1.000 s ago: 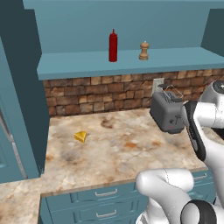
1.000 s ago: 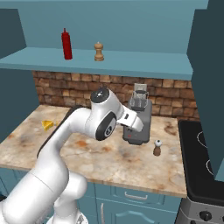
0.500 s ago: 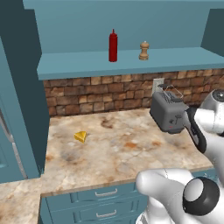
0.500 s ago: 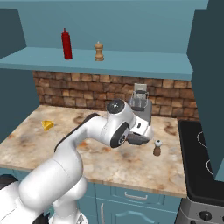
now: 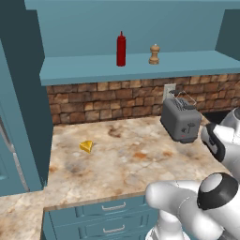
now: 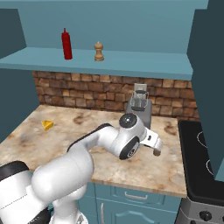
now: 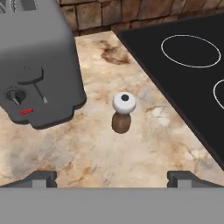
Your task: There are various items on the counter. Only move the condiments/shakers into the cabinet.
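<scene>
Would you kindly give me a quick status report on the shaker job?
Pincer open, empty, above the white-topped shaker. Shaker upright on counter, between toaster and stovetop. Red bottle and wooden shaker already on cabinet shelf.

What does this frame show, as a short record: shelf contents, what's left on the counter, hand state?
on shelf: red bottle, tan shaker, both upright
on counter: dark shaker, upright, between toaster and stovetop, apart from both; cheese wedge far to the left
hand: open, above the dark shaker, not touching it
task status: two of three condiments on the cabinet shelf; dark shaker not yet moved
</scene>
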Controlling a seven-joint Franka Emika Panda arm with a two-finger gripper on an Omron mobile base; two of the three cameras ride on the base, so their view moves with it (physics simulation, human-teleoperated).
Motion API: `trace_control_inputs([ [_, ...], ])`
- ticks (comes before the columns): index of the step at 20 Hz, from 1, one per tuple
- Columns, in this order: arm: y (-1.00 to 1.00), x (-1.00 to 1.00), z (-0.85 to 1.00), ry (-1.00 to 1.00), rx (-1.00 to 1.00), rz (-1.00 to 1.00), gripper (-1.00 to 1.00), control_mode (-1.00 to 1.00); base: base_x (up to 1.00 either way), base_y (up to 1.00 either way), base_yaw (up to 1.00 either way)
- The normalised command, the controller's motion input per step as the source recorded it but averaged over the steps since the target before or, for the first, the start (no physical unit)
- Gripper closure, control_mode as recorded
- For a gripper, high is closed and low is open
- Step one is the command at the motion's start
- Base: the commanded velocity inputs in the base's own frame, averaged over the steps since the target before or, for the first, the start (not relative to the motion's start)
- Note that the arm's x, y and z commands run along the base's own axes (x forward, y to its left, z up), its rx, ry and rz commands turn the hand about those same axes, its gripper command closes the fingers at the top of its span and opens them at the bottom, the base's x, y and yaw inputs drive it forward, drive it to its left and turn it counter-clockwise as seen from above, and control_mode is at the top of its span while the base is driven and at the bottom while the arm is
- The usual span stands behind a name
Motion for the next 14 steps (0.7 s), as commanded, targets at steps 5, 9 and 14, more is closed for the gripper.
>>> trace_control_inputs([
  [5, -0.17, 0.00, -0.26, -0.04, 0.00, 0.00, -1.00, -1.00, 0.00, 0.00, 0.00],
  [9, -0.21, 0.05, -0.04, -0.08, 0.01, 0.00, -1.00, -1.00, 0.00, 0.00, 0.00],
  [14, -0.17, 0.14, -0.02, -0.05, 0.01, 0.00, -1.00, -1.00, 0.00, 0.00, 0.00],
])
